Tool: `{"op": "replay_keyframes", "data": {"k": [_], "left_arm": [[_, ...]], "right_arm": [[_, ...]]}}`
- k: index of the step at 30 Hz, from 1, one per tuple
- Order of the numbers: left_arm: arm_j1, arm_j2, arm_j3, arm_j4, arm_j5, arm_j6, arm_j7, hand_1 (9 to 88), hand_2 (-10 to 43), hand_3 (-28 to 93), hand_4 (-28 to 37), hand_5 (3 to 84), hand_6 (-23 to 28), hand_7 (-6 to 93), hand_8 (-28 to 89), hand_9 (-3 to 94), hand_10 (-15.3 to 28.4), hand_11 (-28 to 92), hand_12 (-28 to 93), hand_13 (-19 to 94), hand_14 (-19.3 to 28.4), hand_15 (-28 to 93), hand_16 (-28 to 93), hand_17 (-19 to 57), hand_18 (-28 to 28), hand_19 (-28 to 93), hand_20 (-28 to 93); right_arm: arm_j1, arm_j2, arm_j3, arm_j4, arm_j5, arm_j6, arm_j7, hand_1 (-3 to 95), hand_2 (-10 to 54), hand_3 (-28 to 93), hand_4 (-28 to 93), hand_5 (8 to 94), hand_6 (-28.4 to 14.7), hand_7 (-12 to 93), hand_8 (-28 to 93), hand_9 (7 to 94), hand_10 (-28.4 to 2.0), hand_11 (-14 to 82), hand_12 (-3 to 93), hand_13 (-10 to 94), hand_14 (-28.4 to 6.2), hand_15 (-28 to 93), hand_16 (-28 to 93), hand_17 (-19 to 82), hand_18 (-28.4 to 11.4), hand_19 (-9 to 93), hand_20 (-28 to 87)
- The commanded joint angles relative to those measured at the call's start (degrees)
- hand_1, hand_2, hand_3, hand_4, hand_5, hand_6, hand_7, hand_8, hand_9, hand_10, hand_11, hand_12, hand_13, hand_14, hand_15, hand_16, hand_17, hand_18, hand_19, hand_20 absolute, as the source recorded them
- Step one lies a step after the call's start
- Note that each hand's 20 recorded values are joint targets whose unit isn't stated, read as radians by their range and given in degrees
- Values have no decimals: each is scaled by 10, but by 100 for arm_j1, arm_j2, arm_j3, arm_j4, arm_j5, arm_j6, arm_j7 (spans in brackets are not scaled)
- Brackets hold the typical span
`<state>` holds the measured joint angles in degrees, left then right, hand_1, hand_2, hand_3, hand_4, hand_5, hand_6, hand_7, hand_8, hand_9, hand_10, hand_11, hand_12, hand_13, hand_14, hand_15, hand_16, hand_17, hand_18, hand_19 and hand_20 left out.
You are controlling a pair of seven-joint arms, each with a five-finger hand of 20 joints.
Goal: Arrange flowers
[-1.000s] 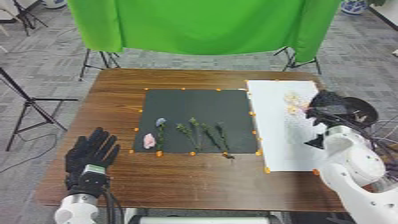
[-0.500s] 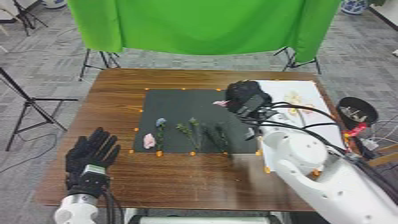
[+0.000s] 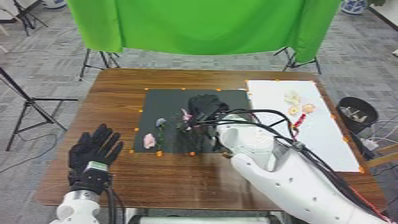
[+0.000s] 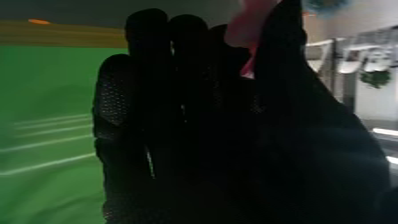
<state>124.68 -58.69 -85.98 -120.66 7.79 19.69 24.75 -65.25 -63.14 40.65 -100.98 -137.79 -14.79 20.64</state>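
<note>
We now have the pink flower (image 3: 187, 115) farther left over the dark mat (image 3: 167, 102), away from the white sheet (image 3: 333, 140), pinched between thumb and fingers of our right hand (image 3: 206, 105), probably so we can lower it without crushing the petals. Near it, the blue flower (image 3: 161, 121) and pale pink flower (image 3: 149, 140) lie spaced out on the mat, while our left hand (image 3: 92, 150), fingers straight, is beside the mat over the brown surface (image 3: 115, 105), presumably to leave room for placing.
</note>
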Motion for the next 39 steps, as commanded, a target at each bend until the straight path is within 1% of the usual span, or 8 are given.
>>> {"op": "replay_keyframes", "data": {"k": [1,5,8,10,20,28,34,39], "left_arm": [[14,1,-46,-1,-52,-50,-59,283,190,741,-283,427,99,220,-110,340,159,312,101,253,168,469,-100,-70,146,402,93],[64,-7,-92,-14,-70,-23,-71,284,190,741,-283,427,99,219,-109,340,159,312,102,253,168,470,-100,-69,146,402,93],[54,1,-90,-15,-179,-38,-65,283,190,742,-283,427,99,218,-109,341,160,312,101,253,168,469,-100,-69,146,402,93],[50,-11,-79,-4,-107,-44,-86,284,190,740,-283,427,98,219,-109,341,159,313,102,254,169,469,-101,-70,147,402,93],[46,-8,-77,0,-138,-30,-105,283,191,741,-283,426,98,218,-109,341,159,311,102,253,168,469,-100,-70,147,402,93],[80,-26,-89,7,-119,-62,-82,283,190,741,-283,427,98,217,-109,341,159,309,103,253,168,468,-100,-70,146,403,93],[-1,-39,-13,34,-104,-82,-124,283,191,741,-283,427,98,217,-108,340,159,309,103,254,168,468,-99,-69,146,402,93],[-50,-22,16,52,-88,-82,-140,283,191,741,-283,427,98,217,-108,340,160,309,103,254,168,468,-100,-70,146,402,93]], "right_arm": [[134,-16,-104,-12,-307,445,397,492,-21,686,-283,670,-17,161,-42,744,-131,194,184,650,-104,350,228,300,-194,742,328],[110,-16,-177,-63,-345,651,444,480,-32,705,-283,659,-18,159,-53,730,-130,194,180,635,-109,362,220,294,-197,747,325],[99,-43,-175,-97,-314,638,441,476,-36,713,-283,654,-18,158,-63,724,-130,192,176,631,-108,365,213,293,-198,750,323],[81,-67,-166,-139,-245,608,433,465,-37,730,-283,644,-18,153,-89,716,-131,190,174,626,-109,370,209,291,-200,752,320],[-73,-49,-47,-279,-206,358,370,424,-58,762,-283,609,-21,160,-129,676,-139,174,164,606,-124,383,195,281,-205,756,311],[-262,176,581,-389,266,-20,651,384,-35,771,-283,546,-36,145,-125,578,-165,129,149,539,-141,365,175,261,-212,733,292],[-110,62,516,-201,125,-374,473,391,79,788,-282,558,-37,138,-125,536,-134,95,125,432,-151,269,152,198,-202,656,257],[115,-195,311,125,66,-176,449,412,60,734,-282,548,-23,145,-125,569,-127,104,125,450,-141,259,166,190,-203,639,259]]}}
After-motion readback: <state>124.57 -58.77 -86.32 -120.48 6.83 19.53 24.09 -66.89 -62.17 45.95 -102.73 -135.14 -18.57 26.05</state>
